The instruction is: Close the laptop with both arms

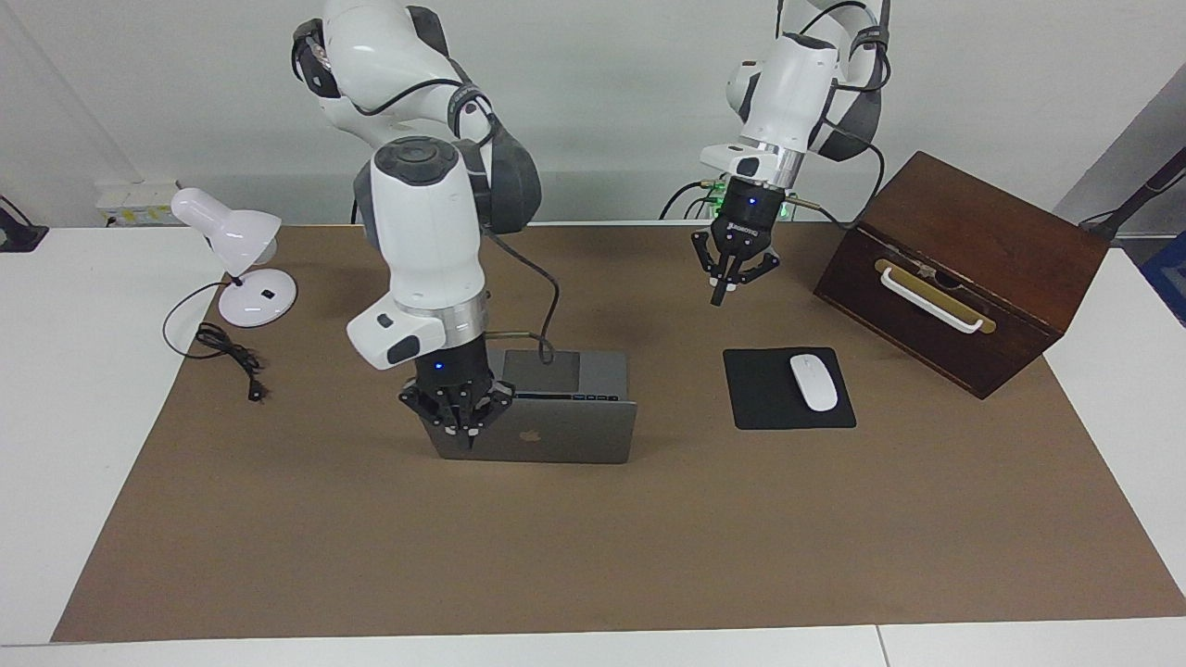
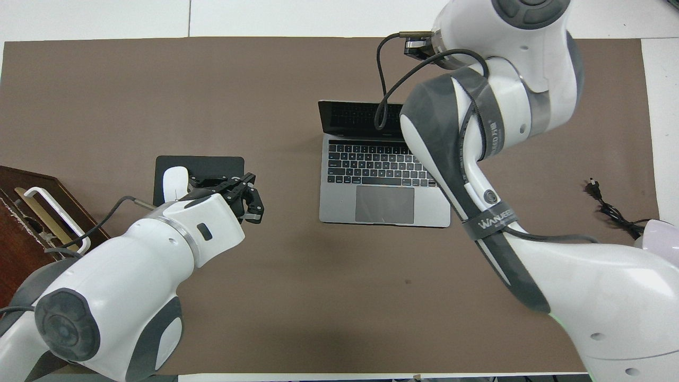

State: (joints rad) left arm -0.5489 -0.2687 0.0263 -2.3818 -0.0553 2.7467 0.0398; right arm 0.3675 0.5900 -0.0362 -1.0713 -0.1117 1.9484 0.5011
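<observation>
Two grippers are in our sight. We see the right gripper [image 1: 460, 428] high in the air near the corner of the raised lid of the laptop [image 1: 556, 435] toward the right arm's end of the table, its black fingers pointing down, not touching the lid; whether they are parted or closed we cannot tell, and in the overhead view the right arm [image 2: 477, 159] covers it. We find the left gripper [image 1: 732, 270] up in the air over bare brown mat, between the laptop and the wooden box [image 1: 964, 269], its fingers closed and holding nothing; from above it shows just beside the black mouse pad [image 2: 223, 164]. The laptop stands open in the middle of the brown table mat [image 1: 593, 556], keyboard and trackpad toward the robots, lid with the apple logo away from them. A white mouse [image 1: 813, 382] lies on the mouse pad, toward the left arm's end. A white desk lamp [image 1: 232, 250] and its black cord [image 1: 227, 352] sit at the right arm's end.
</observation>
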